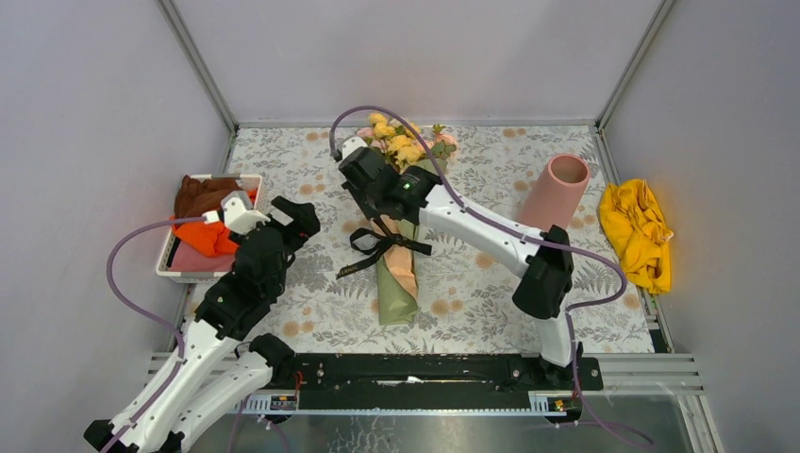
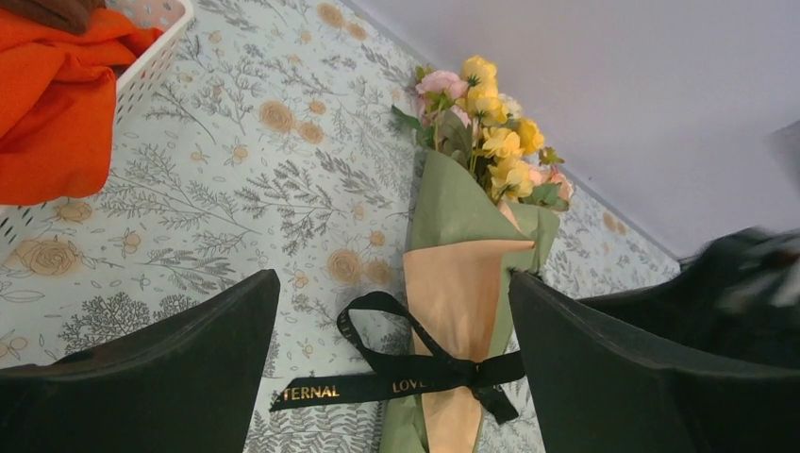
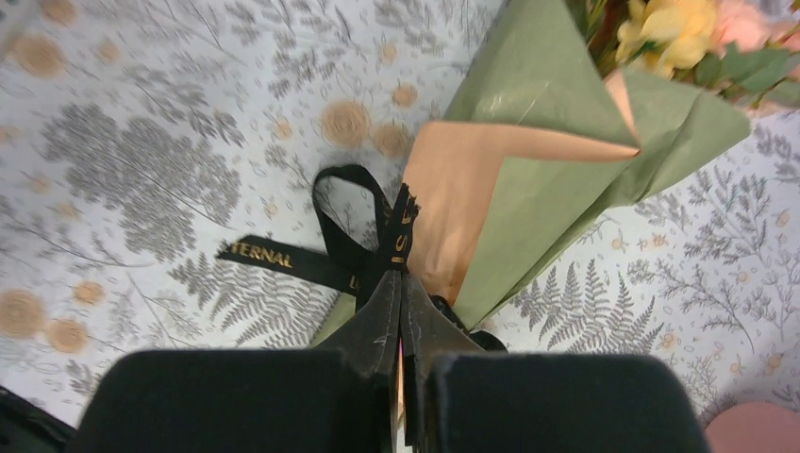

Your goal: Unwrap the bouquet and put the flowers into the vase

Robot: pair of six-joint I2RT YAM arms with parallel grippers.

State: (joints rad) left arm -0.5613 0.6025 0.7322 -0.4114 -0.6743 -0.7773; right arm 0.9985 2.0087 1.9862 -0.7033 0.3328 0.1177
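The bouquet [image 1: 396, 283] lies on the floral table mat, a cone of olive-green and peach paper with its wide end away from the arms. Yellow and pink flowers [image 1: 401, 142] stick out of that end. A black ribbon [image 1: 375, 251] with gold letters is tied round its middle. My right gripper [image 1: 385, 219] is over the knot, shut on one strand of the ribbon [image 3: 400, 222], which rises from between its fingertips [image 3: 382, 302]. My left gripper [image 1: 304, 217] hangs open to the left of the bouquet [image 2: 462, 283], holding nothing. The pink vase [image 1: 557, 192] stands upright at the right.
A white tray [image 1: 168, 269] at the left holds an orange cloth [image 1: 203, 236] and a brown cloth [image 1: 200, 193]. A yellow cloth [image 1: 637, 231] lies at the right edge beyond the vase. Grey walls close in the back and sides.
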